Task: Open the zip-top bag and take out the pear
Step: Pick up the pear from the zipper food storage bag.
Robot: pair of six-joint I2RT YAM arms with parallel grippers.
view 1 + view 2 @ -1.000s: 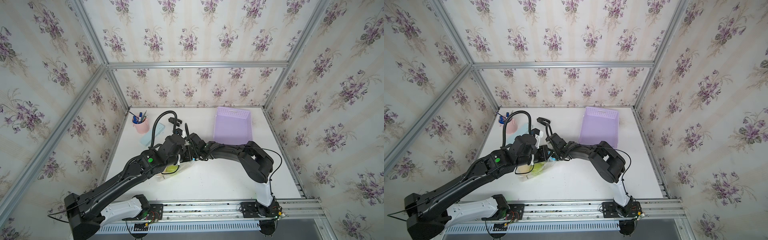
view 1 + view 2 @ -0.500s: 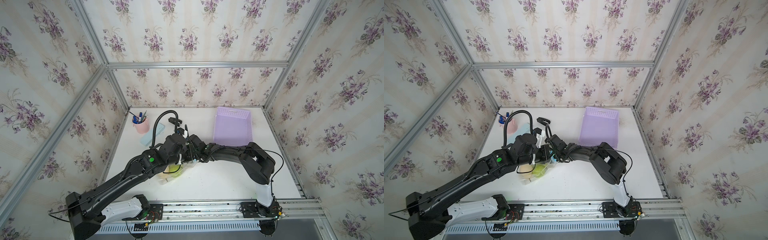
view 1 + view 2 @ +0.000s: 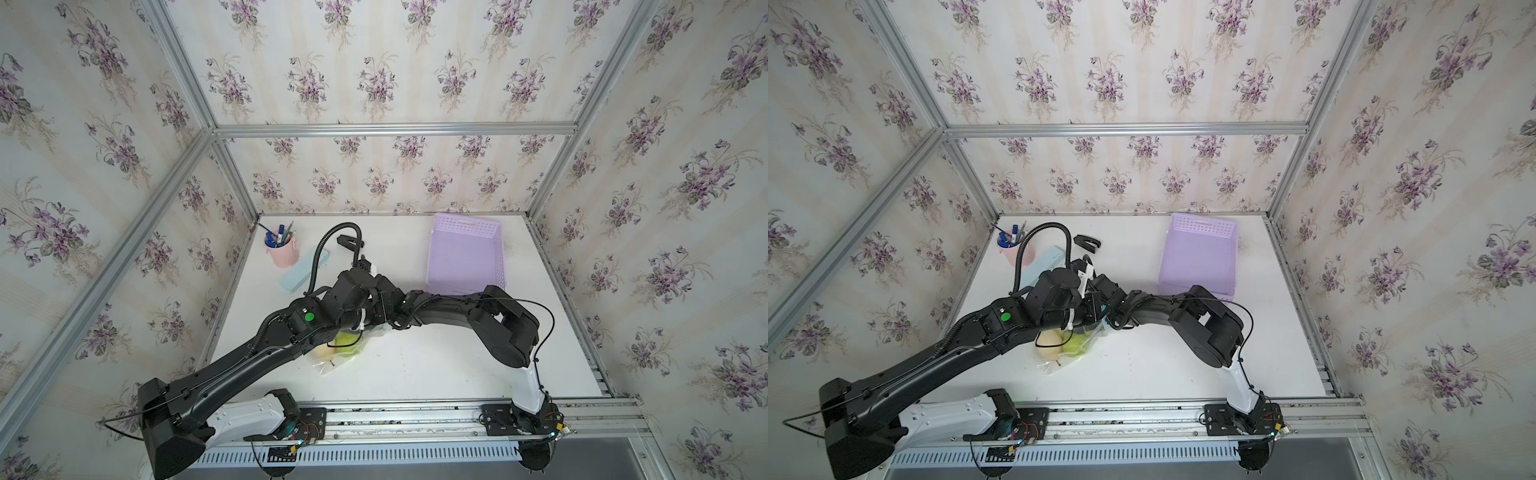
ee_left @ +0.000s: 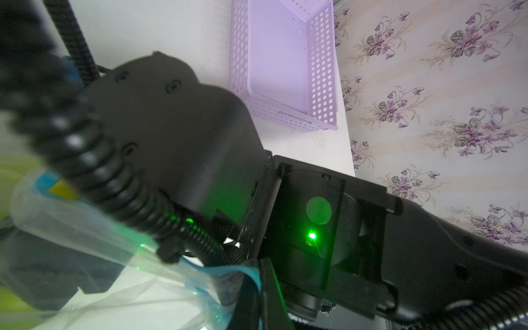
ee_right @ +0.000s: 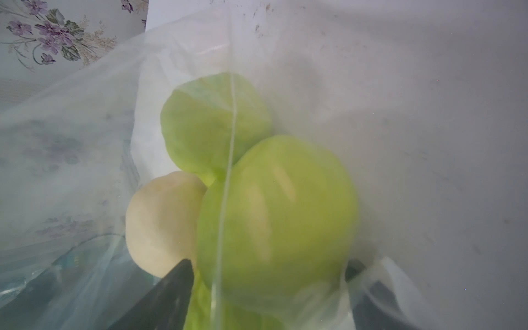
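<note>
In both top views the zip-top bag (image 3: 330,363) is lying front-centre on the counter (image 3: 436,374). Left wrist: left fingers (image 4: 271,300) are clamping its blue zip strip (image 4: 228,270). Right wrist: right fingers (image 5: 171,288) are standing apart, flanking a green fruit (image 5: 274,223); mouth looks open, pear's not out yet.

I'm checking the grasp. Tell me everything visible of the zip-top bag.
The zip-top bag is clear, crinkly plastic with a light-blue zip strip. It lies on the white table, partly under the left arm. Inside sit two green fruits and a pale fruit. The left claw is shut on the strip. The right claw stands open, flanking the nearer green one.
</note>
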